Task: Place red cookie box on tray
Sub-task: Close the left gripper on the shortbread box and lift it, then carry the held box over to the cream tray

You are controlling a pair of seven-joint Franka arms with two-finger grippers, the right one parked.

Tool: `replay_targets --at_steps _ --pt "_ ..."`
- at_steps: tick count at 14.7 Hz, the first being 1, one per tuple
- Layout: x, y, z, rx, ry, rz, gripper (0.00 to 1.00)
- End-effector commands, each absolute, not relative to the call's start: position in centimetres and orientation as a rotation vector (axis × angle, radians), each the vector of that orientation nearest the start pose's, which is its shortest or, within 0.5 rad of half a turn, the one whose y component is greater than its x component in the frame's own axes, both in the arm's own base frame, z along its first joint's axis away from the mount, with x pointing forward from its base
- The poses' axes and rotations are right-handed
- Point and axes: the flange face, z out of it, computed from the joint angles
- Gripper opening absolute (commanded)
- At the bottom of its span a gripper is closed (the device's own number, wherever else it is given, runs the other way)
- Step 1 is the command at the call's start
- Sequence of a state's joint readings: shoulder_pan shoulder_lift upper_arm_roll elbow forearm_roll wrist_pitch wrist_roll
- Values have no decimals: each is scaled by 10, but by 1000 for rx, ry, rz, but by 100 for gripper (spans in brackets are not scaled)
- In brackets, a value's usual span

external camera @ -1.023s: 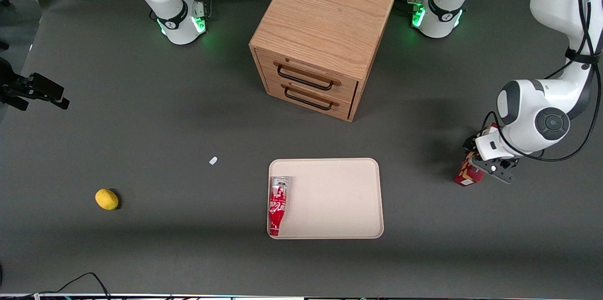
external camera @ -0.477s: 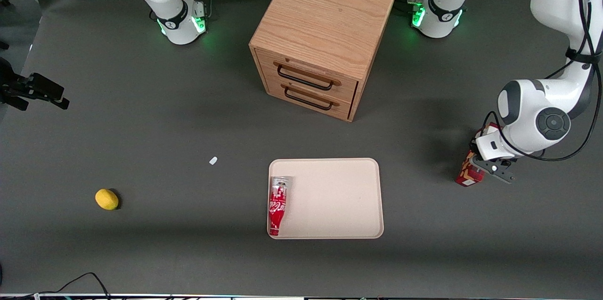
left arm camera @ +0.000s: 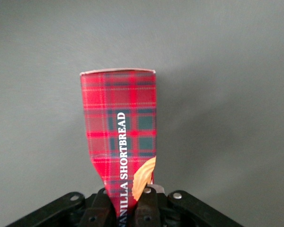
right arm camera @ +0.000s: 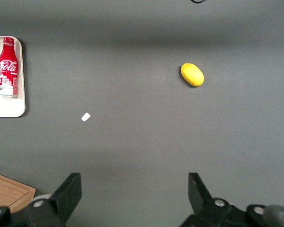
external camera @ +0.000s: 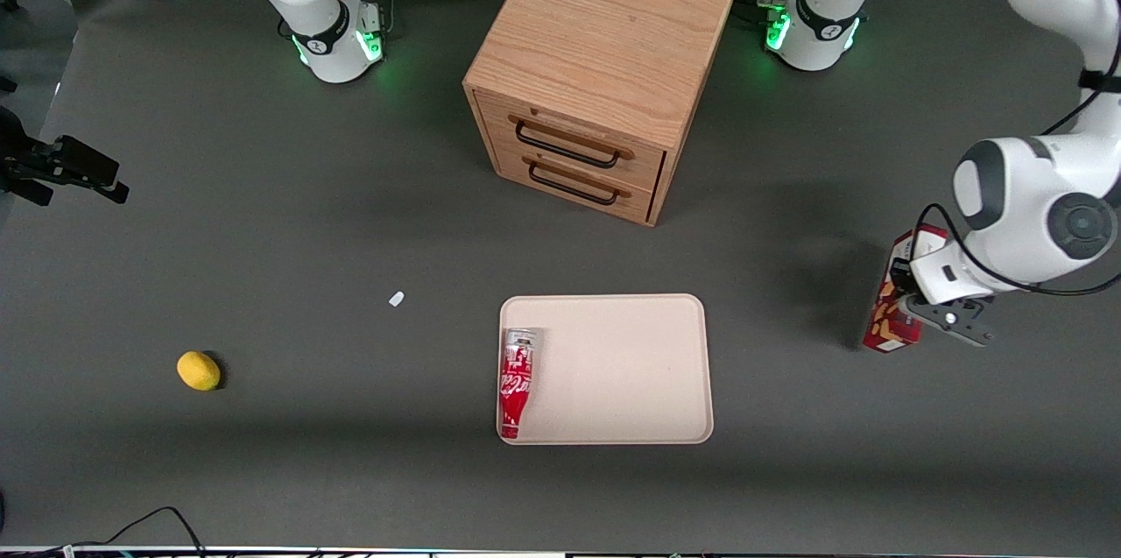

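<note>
Hand (external camera: pixel 920 306) clamped on the red cookie box (external camera: pixel 895 313), held on its long narrow side toward the working arm's end of the table (external camera: pixel 263 234), well apart from the tray (external camera: pixel 631 365). Pinched between the fingers (left arm camera: pixel 146 203) in the wrist view. On the tray, only a red Coca-Cola bottle (external camera: pixel 515 381).

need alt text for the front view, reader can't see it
The left arm's claw grips a red cookie box at the working arm's end of the table, apart from the beige tray. A red Coca-Cola bottle lies in the tray; a wooden drawer cabinet stands farther from the camera.
</note>
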State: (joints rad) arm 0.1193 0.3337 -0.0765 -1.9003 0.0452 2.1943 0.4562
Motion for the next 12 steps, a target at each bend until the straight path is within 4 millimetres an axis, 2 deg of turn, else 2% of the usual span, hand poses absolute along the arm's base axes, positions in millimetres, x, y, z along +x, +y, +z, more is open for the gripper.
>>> replay_targets --at_steps 1,3,7,8,10,12 --pt "635 -2 388 -3099 525 61 0" --pt "647 -39 421 -3127 408 40 0" --pt "665 -97 451 -3164 260 47 0" --pt "671 -118 454 -3174 240 42 0" --pt "682 -152 450 -3195 177 25 0" --pt "690 -191 428 -3209 108 25 0"
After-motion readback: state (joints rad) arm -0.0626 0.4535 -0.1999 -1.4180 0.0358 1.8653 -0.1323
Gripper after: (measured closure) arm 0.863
